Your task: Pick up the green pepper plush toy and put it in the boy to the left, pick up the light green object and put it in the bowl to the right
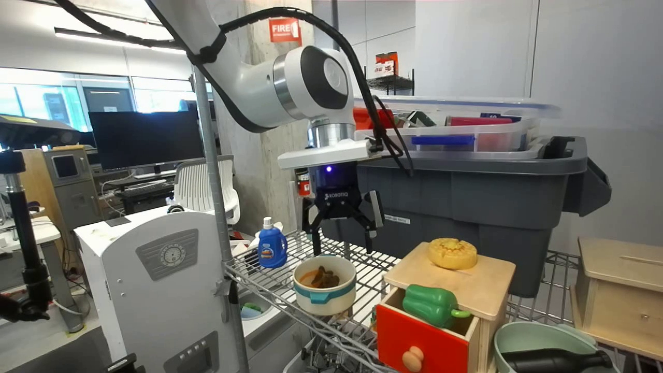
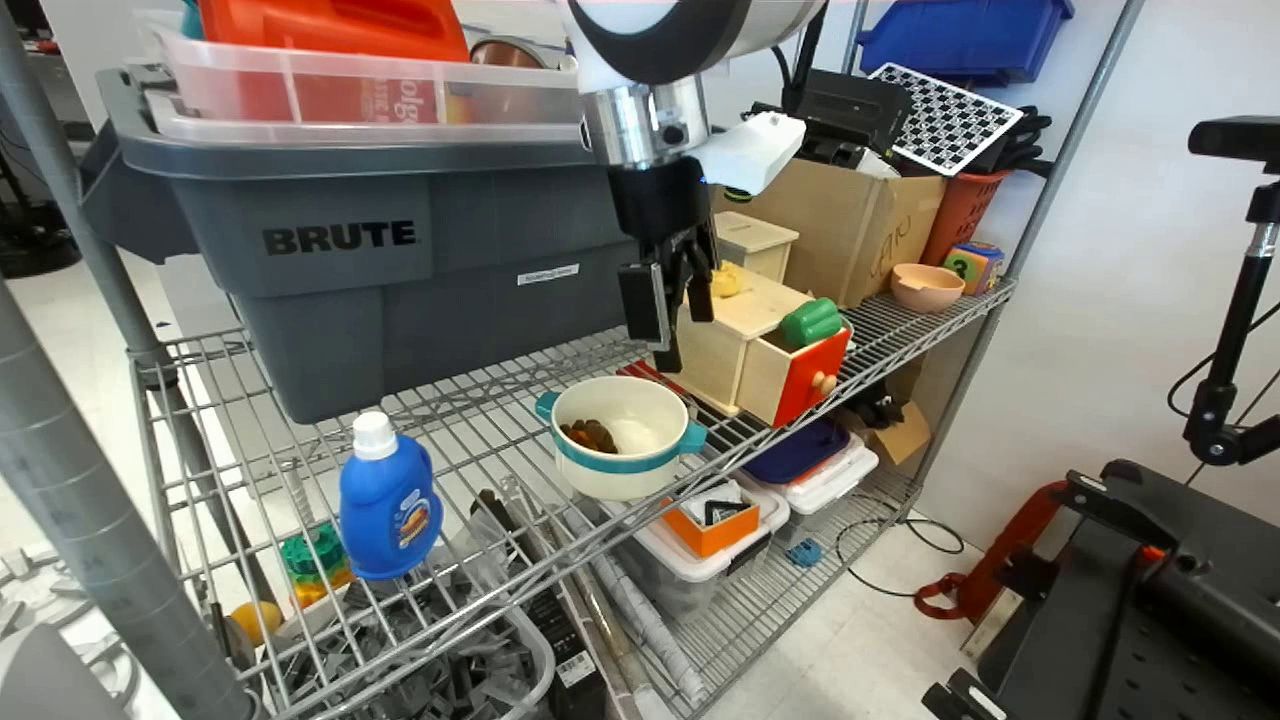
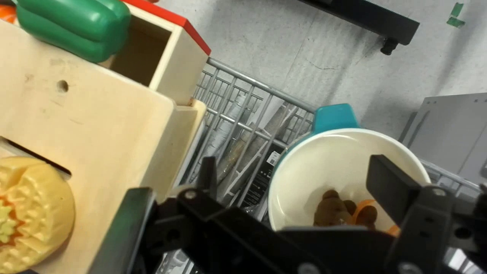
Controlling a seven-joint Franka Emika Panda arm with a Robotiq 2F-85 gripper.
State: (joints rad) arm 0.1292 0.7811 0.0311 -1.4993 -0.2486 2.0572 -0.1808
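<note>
Two fingers (image 3: 392, 186) of the claw (image 1: 342, 247) are spread wide, and nothing is held between them. The green pepper (image 1: 430, 304) is set in the open drawer (image 1: 440, 352), lower than the claw and to its right in both exterior views; part of it is cut off at the top of the wrist view. Far to the claw's right, the grey-green bowl (image 1: 528, 334) is cut off by the bottom of an exterior view, and a black bottle-shaped thing (image 1: 554, 360) is held in it. Under the claw, a brown lump (image 3: 331, 209) is seen in the white bowl (image 2: 615, 482); it is partly covered by the claw in the wrist view, and what it is cannot be made out. A round yellow toy (image 1: 452, 254), on the wooden box (image 3: 114, 125) near the claw, is cut off at the wrist view's edge.

Below the claw, between white bowl and wooden box, bare bars of the wire shelf (image 3: 262, 85) are seen. The white bowl is placed close to the front edge. Behind the claw, much room is taken up by a big grey bin (image 2: 420, 285). To the claw's left, a blue bottle (image 1: 272, 247) is stood well apart.

The wire shelf is made of thin metal bars, and more things can be seen through it. Past the claw, a dark screen (image 1: 147, 137) and a white chair (image 1: 207, 181) are shown in an exterior view.
</note>
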